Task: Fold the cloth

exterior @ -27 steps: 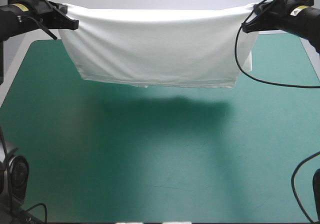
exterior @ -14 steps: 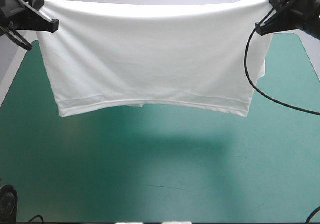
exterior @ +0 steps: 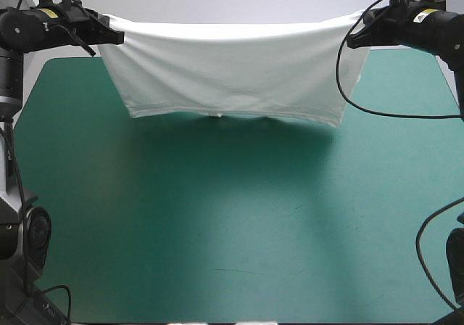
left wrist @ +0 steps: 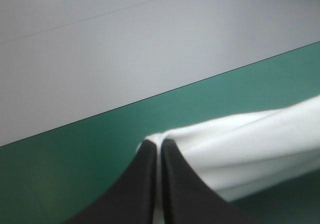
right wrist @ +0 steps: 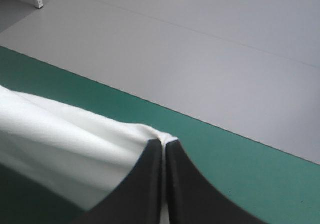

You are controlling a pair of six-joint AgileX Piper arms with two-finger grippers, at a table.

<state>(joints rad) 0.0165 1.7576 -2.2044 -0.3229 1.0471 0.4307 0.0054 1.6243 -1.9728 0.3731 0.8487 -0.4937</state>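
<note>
T-shirt (exterior: 225, 71) hangs stretched between both arms, above the far end of the surface (exterior: 232, 231).
Left gripper (exterior: 114, 38) and right gripper (exterior: 352, 42) each pinch a top corner; the hem seems barely clear. The next move likely calls for lowering evenly.

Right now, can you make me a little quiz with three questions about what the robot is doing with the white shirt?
1. True or false: the T-shirt lies in a crumpled heap on the teal-green table.
2. How many grippers hold the T-shirt? A: none. B: one. C: two.
3. Fill in the gap with open or shut: the left gripper is ___ on the T-shirt.
Key: 1 false, it hangs spread out between the left gripper and the right gripper. 2 C. 3 shut.
</note>
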